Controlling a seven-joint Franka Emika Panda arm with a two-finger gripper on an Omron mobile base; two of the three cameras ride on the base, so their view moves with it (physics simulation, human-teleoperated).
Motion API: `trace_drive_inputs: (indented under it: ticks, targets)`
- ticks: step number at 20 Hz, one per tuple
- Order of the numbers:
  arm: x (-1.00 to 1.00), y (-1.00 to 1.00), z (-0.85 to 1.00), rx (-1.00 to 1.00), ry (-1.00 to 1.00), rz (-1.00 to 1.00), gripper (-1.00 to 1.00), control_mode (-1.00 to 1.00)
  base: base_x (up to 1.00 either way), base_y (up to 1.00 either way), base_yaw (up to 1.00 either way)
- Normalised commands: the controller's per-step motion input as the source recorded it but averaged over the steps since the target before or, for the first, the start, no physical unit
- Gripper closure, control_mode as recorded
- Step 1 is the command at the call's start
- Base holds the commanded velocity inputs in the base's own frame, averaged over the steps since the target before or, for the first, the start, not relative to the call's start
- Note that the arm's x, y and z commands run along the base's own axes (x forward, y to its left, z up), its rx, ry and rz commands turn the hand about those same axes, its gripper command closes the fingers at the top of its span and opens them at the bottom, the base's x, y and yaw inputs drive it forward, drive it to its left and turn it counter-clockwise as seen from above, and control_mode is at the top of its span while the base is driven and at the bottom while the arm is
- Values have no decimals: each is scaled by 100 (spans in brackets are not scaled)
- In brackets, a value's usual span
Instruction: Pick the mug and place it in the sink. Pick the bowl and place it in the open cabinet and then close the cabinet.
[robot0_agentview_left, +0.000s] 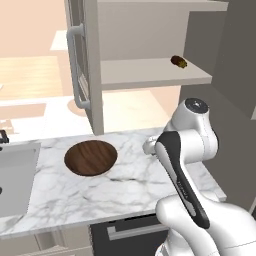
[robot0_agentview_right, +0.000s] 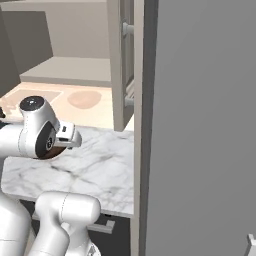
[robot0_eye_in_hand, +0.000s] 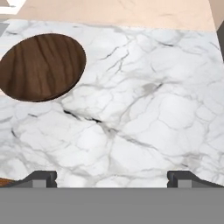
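One wide, shallow, dark-brown wooden bowl (robot0_agentview_left: 91, 157) is lying flat on the white marble table (robot0_agentview_left: 130, 187), left of the arm and just right of the grey recessed sink (robot0_agentview_left: 15, 177), whose basin is showing at the far left edge. It is sitting almost directly beneath the beige upper wall cabinet (robot0_agentview_left: 150, 75), whose panelled door with the long silver bar handle (robot0_agentview_left: 75, 70) is standing swung open, so the inner shelf is lying exposed above it and ready to take the bowl. A tiny dark brown lump (robot0_agentview_left: 178, 61) is resting on the right end of that shelf, leaving the left part free.

The end effector (robot0_eye_in_hand: 112, 178) is hovering above bare marble, its two dark fingertips (robot0_eye_in_hand: 41, 178) spread as wide as they go and gripping nothing. In the hand view the bowl is sitting toward the upper left, well apart from the fingers, so the arm is probably lining up for a reach toward it. Whether the mug is already resting in the sink I cannot tell; too little of the basin is showing.
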Motion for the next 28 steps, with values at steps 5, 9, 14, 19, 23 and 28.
trace_drive_inputs:
  ticks: [5, 9, 14, 19, 23, 28]
  targets:
    - [13, 3, -4, 0, -5, 7, -100, -100, 5, 0, 3]
    - [21, 15, -11, 0, -2, 0, -100, -100, 0, 0, 0]
    - [16, 26, -12, 0, -2, -8, -100, -100, 0, 0, 0]
    - [17, 21, -8, 3, 0, -7, -100, -100, 0, 0, 0]
    - [20, 8, -16, 12, 0, 0, -100, -100, 0, 0, 0]
    - [31, 3, -23, 19, 0, 0, -100, -100, 0, 0, 0]
